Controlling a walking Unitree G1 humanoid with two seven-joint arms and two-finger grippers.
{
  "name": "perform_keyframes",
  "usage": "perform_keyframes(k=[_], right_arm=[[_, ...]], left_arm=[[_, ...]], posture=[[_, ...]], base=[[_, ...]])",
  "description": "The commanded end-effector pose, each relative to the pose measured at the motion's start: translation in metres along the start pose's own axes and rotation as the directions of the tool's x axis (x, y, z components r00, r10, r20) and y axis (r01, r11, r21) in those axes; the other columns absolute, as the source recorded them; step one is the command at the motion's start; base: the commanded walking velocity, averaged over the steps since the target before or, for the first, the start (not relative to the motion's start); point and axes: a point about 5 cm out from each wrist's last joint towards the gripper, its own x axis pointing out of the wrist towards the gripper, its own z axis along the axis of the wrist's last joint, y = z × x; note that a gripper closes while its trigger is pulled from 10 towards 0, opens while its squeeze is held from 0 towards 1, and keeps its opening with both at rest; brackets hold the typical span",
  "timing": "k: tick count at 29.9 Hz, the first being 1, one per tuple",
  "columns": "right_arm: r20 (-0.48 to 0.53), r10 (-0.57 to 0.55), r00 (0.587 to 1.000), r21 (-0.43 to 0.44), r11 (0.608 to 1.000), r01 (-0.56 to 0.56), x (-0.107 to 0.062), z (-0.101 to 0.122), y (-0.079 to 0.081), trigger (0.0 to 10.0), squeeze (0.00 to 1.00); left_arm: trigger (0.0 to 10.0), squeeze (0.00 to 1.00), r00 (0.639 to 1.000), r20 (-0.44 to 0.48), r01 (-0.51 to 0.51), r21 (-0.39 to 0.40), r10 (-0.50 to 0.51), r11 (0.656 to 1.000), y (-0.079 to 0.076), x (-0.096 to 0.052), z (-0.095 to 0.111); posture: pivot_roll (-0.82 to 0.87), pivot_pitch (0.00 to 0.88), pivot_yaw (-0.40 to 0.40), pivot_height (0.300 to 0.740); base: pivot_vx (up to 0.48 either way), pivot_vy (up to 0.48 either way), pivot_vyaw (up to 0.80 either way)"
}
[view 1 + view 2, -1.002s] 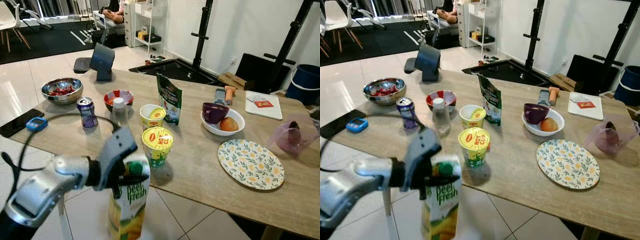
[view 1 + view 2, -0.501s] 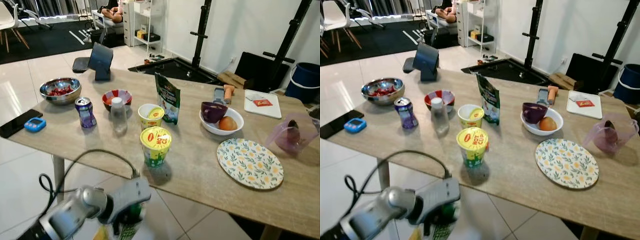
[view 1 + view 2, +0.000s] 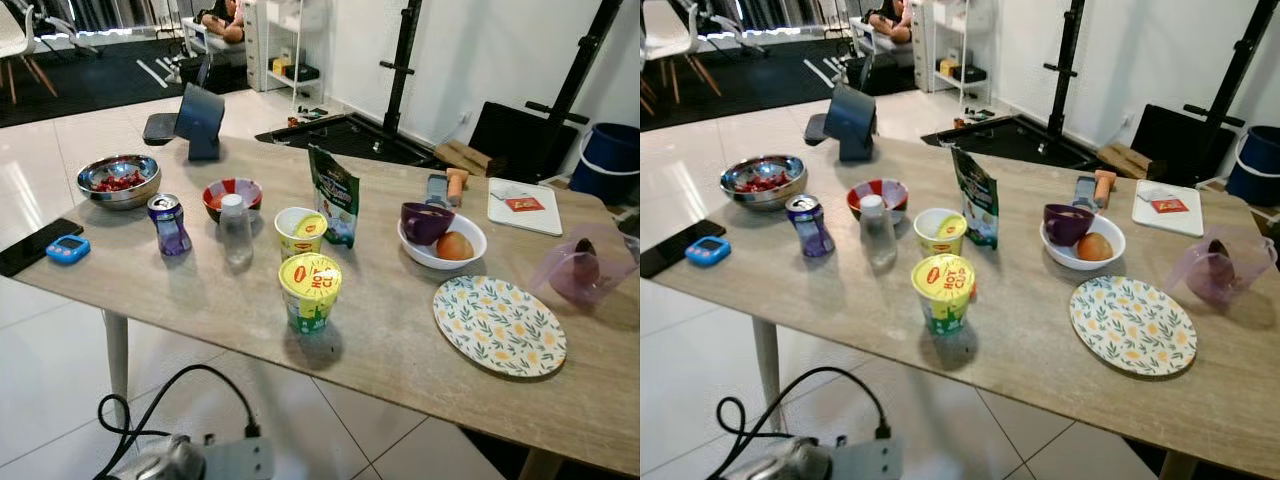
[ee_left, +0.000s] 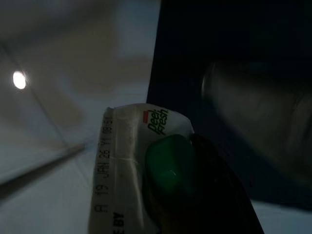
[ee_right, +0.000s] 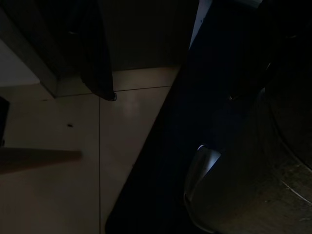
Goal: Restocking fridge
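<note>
A Peel Fresh juice carton [image 4: 131, 161] with a green cap [image 4: 168, 165] shows close up in the dim left wrist view, with my left gripper [image 4: 204, 200] shut on its top. My left arm [image 3: 190, 462] sits very low in front of the wooden table [image 3: 400, 335], its silver wrist at the picture's lower edge with a black cable looping over it. The right arm hangs idle; its wrist view is dark, with floor tiles and a dark edge.
On the table stand a hot cup noodle [image 3: 311, 290], a yellow-lidded cup [image 3: 303, 232], a green pouch [image 3: 335, 196], a clear bottle [image 3: 235, 230], a purple can [image 3: 167, 223], a steel bowl [image 3: 119, 178], a white bowl with fruit [image 3: 443, 240] and a floral plate [image 3: 499, 325].
My left arm has dropped down with the juice carton, from in front of the table's edge to below the eye views' lower border. The table items stay put.
</note>
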Motion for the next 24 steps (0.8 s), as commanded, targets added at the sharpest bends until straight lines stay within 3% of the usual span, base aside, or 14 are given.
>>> perform_keyframes(k=[1,7,10,12,13,17,19,20,21,23,24], right_arm=[[0.027,0.053,0.998,0.015,0.998,-0.054,0.004,0.006,0.017,10.0,0.0],[0.026,0.044,0.999,0.017,0.999,-0.044,0.004,0.006,0.016,10.0,0.0],[0.025,0.039,0.999,0.021,0.999,-0.039,0.004,0.006,0.016,10.0,0.0],[0.024,0.039,0.999,0.023,0.999,-0.039,0.004,0.006,0.016,10.0,0.0],[0.024,0.039,0.999,0.023,0.999,-0.039,0.004,0.006,0.016,10.0,0.0],[0.023,0.04,0.999,0.023,0.999,-0.04,0.004,0.006,0.015,10.0,0.0],[0.023,0.04,0.999,0.023,0.999,-0.04,0.004,0.006,0.015,10.0,0.0],[0.023,0.04,0.999,0.023,0.999,-0.041,0.004,0.006,0.015,10.0,0.0],[0.024,0.041,0.999,0.022,0.999,-0.041,0.004,0.006,0.015,10.0,0.0],[0.024,0.041,0.999,0.022,0.999,-0.041,0.004,0.006,0.015,10.0,0.0],[0.023,0.041,0.999,0.022,0.999,-0.041,0.004,0.006,0.015,10.0,0.0]], left_arm=[[10.0,0.0,1.0,-0.014,-0.019,-0.001,0.019,1.0,-0.006,0.008,-0.004],[10.0,0.0,0.997,-0.061,-0.05,-0.101,0.044,0.994,-0.025,0.022,-0.026],[10.0,0.0,0.991,-0.106,-0.1,-0.17,0.083,0.98,-0.035,0.028,-0.04],[10.0,0.0,0.986,-0.134,-0.129,-0.268,0.095,0.955,-0.046,0.03,-0.051],[10.0,0.0,0.986,-0.134,-0.129,-0.268,0.095,0.955,-0.046,0.03,-0.051],[10.0,0.0,0.98,-0.176,-0.164,-0.414,0.098,0.895,-0.066,0.033,-0.066],[10.0,0.0,0.98,-0.176,-0.164,-0.414,0.098,0.895,-0.066,0.033,-0.066],[10.0,0.0,0.978,-0.185,-0.168,-0.445,0.094,0.88,-0.071,0.034,-0.069],[10.0,0.0,0.977,-0.198,-0.176,-0.508,0.084,0.843,-0.081,0.034,-0.073],[10.0,0.0,0.976,-0.201,-0.179,-0.527,0.083,0.83,-0.084,0.035,-0.074],[10.0,0.0,0.975,-0.212,-0.185,-0.584,0.072,0.79,-0.092,0.035,-0.078]], posture=[[-0.02,0.0,0.022,0.74],[-0.02,0.0,0.021,0.74],[-0.02,0.0,0.021,0.74],[-0.02,0.0,0.017,0.74],[-0.02,0.0,0.017,0.74],[-0.02,0.0,0.013,0.74],[-0.02,0.0,0.013,0.74],[-0.02,0.0,0.013,0.74],[-0.02,0.0,0.013,0.74],[-0.02,0.0,0.013,0.74],[-0.02,0.0,0.013,0.74]], base=[[0.0,0.0,0.0],[0.0,0.0,0.0],[0.0,0.0,0.0],[0.0,0.0,0.0],[0.0,0.0,0.0],[0.0,0.0,-0.54],[0.0,0.0,-0.73],[0.0,0.0,-0.73],[0.0,0.0,-0.73],[0.0,0.0,-0.58],[0.0,0.0,-0.4]])
